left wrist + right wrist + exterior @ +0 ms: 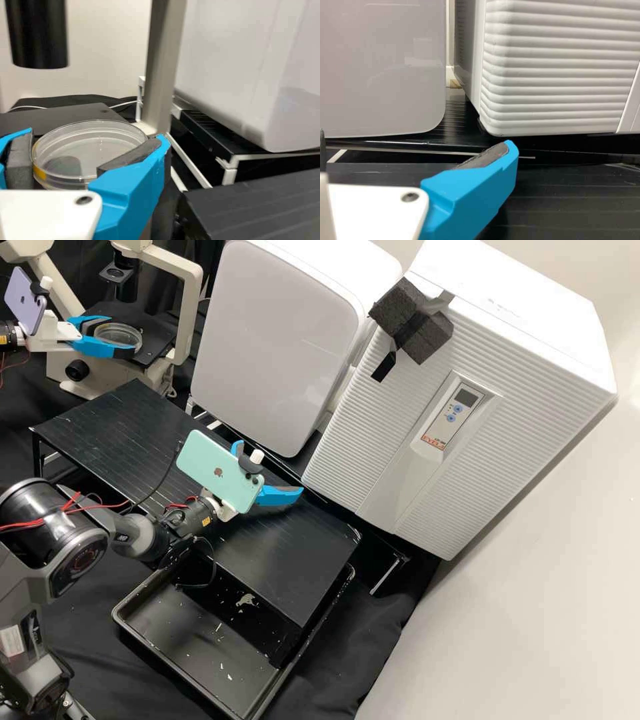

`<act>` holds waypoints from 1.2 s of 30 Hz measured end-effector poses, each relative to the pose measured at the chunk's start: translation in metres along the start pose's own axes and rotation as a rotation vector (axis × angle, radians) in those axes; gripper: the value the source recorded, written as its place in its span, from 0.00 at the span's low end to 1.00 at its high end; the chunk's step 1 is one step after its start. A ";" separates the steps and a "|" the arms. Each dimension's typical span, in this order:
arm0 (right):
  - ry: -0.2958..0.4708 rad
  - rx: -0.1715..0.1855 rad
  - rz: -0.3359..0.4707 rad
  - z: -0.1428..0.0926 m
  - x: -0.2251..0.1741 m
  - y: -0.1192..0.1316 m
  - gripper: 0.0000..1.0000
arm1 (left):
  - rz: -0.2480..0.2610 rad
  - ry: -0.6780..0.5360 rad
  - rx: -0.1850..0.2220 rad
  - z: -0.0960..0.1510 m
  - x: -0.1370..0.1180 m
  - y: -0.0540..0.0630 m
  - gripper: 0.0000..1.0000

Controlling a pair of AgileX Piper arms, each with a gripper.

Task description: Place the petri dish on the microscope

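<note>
Petri dish (92, 142): clear and roughly level, at 10 o'clock in the high view, over the stage (155, 340) of the microscope (100, 367); whether its base touches the stage I cannot tell.
Left claw (121, 337): parted to the dish's width, grey pads at opposite sides of the wall, seemingly gripping it.
Right claw (270, 467): spread wide, nothing between its fingers, above the black slatted desk (107, 423), between 4 and 5 o'clock from the dish.
Step in hand: by my reading, the final centring and setting down, so the task looks close to done.
Centring: line the dish up under the dark overhead barrel (37, 40) before lowering; shift it in small, level moves.
Setting down: lower until the whole base bears on the stage, then part the pads slowly and evenly, so neither drags the dish.
Backing off: draw straight back toward 9 o'clock in the high view, pads clear of the wall first.
Risks: a tilt could slide the lid or spill contents; too far toward 2 o'clock and a finger may knock the pale upright (190, 313).
</note>
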 end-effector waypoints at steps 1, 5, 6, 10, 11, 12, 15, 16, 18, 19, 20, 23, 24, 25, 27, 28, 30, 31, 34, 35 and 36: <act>0.000 0.000 0.000 0.000 0.000 0.000 1.00 | 0.003 0.014 0.001 -0.003 0.003 0.001 0.00; 0.000 0.000 0.000 0.000 0.000 0.000 1.00 | 0.019 0.051 0.003 -0.010 0.012 0.007 0.00; 0.000 0.000 0.000 0.000 0.000 0.000 1.00 | 0.021 0.062 0.006 -0.012 0.015 0.008 0.00; 0.000 0.000 0.000 0.000 0.000 0.000 1.00 | 0.021 0.100 0.021 -0.018 0.026 0.013 0.00; 0.000 0.000 0.000 0.000 0.000 0.000 1.00 | 0.017 0.105 0.023 -0.019 0.028 0.013 0.00; 0.000 0.000 0.000 0.000 0.000 0.000 1.00 | 0.025 0.108 0.021 -0.020 0.030 0.015 0.00; 0.000 0.000 0.000 0.000 0.000 0.000 1.00 | 0.020 0.120 0.014 -0.020 0.036 0.017 0.00; 0.000 0.000 0.000 0.000 0.000 0.000 1.00 | 0.021 0.127 0.007 -0.020 0.038 0.018 0.00; 0.000 0.000 0.000 0.000 0.000 0.000 1.00 | 0.022 0.128 0.002 -0.019 0.041 0.019 0.00; 0.000 0.000 0.000 0.000 0.000 0.000 1.00 | 0.021 0.131 -0.004 -0.019 0.042 0.018 0.00; 0.000 0.000 0.000 0.000 0.000 0.000 1.00 | 0.025 0.132 -0.009 -0.019 0.044 0.019 0.00; 0.000 0.000 0.000 0.000 0.000 0.000 1.00 | 0.021 0.129 0.009 -0.018 0.047 0.017 0.00; 0.000 0.000 0.000 0.000 0.000 0.000 1.00 | 0.018 0.128 0.011 -0.018 0.048 0.015 1.00; 0.000 0.000 0.000 0.000 0.000 0.000 1.00 | 0.016 0.126 0.010 -0.018 0.048 0.015 1.00; 0.000 0.000 0.000 0.000 0.000 0.000 1.00 | 0.013 0.125 0.010 -0.017 0.049 0.013 1.00; 0.000 0.000 0.000 0.000 0.000 0.000 1.00 | 0.015 0.127 0.009 -0.018 0.050 0.013 1.00; 0.000 0.000 0.000 0.000 0.000 0.000 1.00 | 0.017 0.128 0.011 -0.018 0.051 0.012 1.00; 0.000 0.000 0.000 0.000 0.000 0.000 1.00 | 0.018 0.128 0.015 -0.018 0.051 0.012 1.00; 0.000 0.000 0.000 0.000 0.000 0.000 1.00 | 0.019 0.128 0.023 -0.017 0.051 0.012 1.00; 0.000 0.000 0.000 0.000 0.000 0.000 1.00 | 0.016 0.128 0.024 -0.017 0.052 0.011 1.00; 0.000 0.000 0.000 0.000 0.000 0.000 1.00 | 0.016 0.128 0.024 -0.017 0.052 0.011 1.00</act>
